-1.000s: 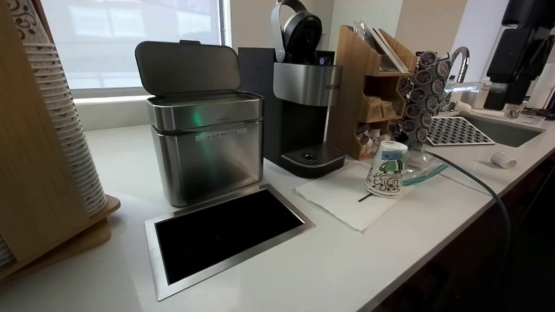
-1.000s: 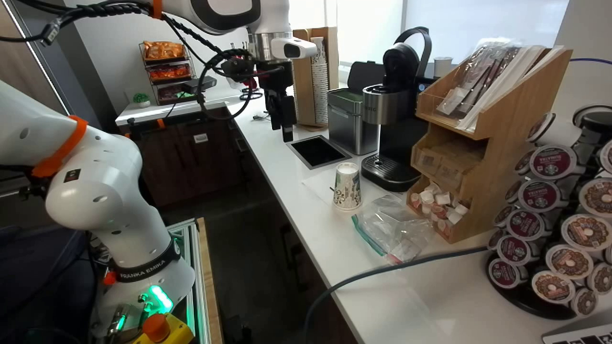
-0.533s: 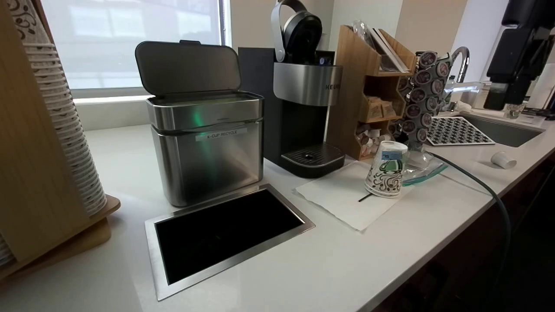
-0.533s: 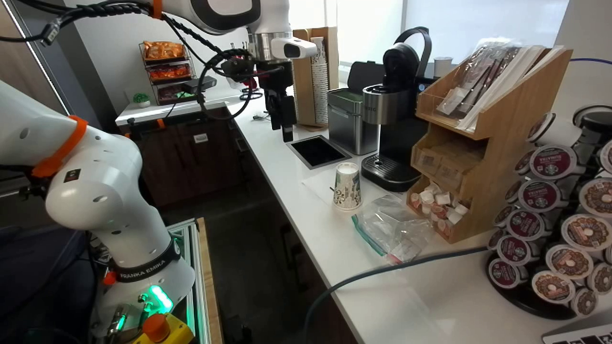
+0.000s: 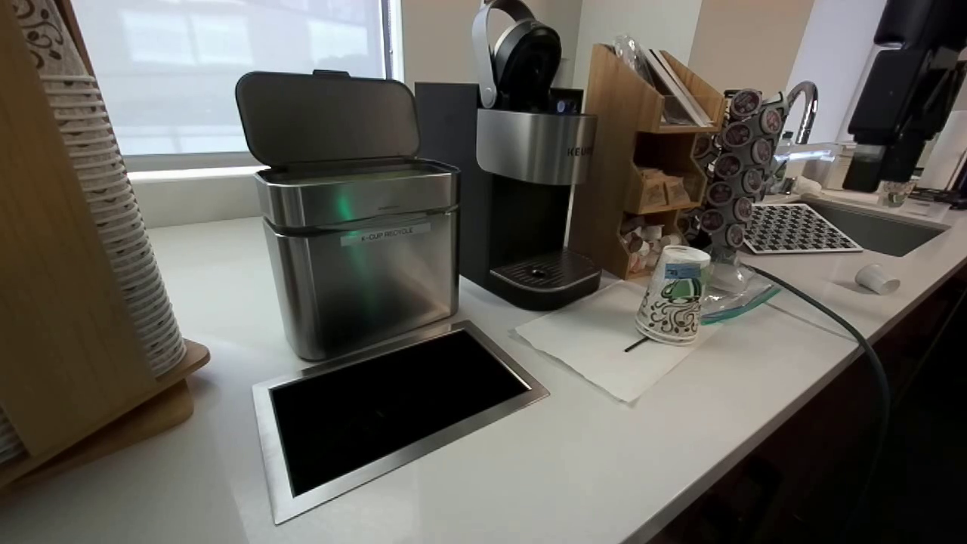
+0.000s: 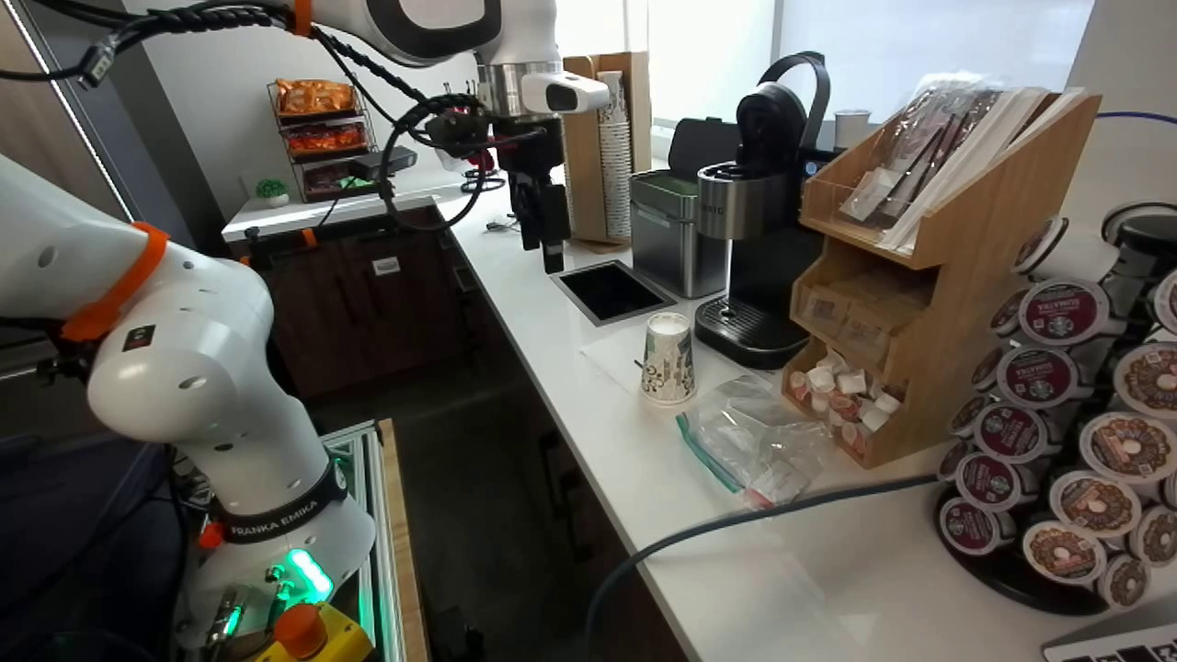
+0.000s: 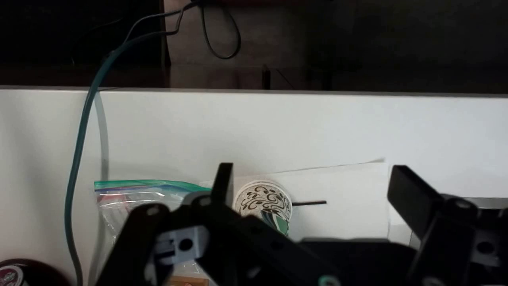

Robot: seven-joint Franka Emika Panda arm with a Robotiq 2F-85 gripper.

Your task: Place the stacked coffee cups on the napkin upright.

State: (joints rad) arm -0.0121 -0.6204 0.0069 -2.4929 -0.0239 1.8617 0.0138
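"Is the Robotiq gripper [image 7: 311, 182] holding anything?"

"No. I have it hanging well above the counter [image 5: 574, 446], fingers [image 7: 222, 184] spread wide, nothing pinched."

"And the stacked coffee cups [image 5: 672, 298]?"

"Standing on the napkin [image 5: 589, 344], at the end beside the zip bag [image 6: 759, 441]. In both exterior views the narrow end is on top and the wide rims below, so they're mouth down. A thin black stick [image 7: 309, 203] lies at the rims; I can't tell whether it runs under them."

"Is the job done, then?"

"Depends how you read upright. If standing is enough, I'd call them placed. If it means mouths up, I judge the turning over is not yet done, and I'd have to go down for them."

"Which way do they lie from you?"

"Below the gripper, long axis vertical. In my wrist view they sit toward the finger on the zip bag's side, off the middle of the spread, and the gripper itself hides part of them. From this height I wouldn't trust the sideways offset exactly, so I'd line up over the narrow end before lowering. The taper widens downward, so I expect a pinch high up to fit best; touching one finger down first could tip the stack."
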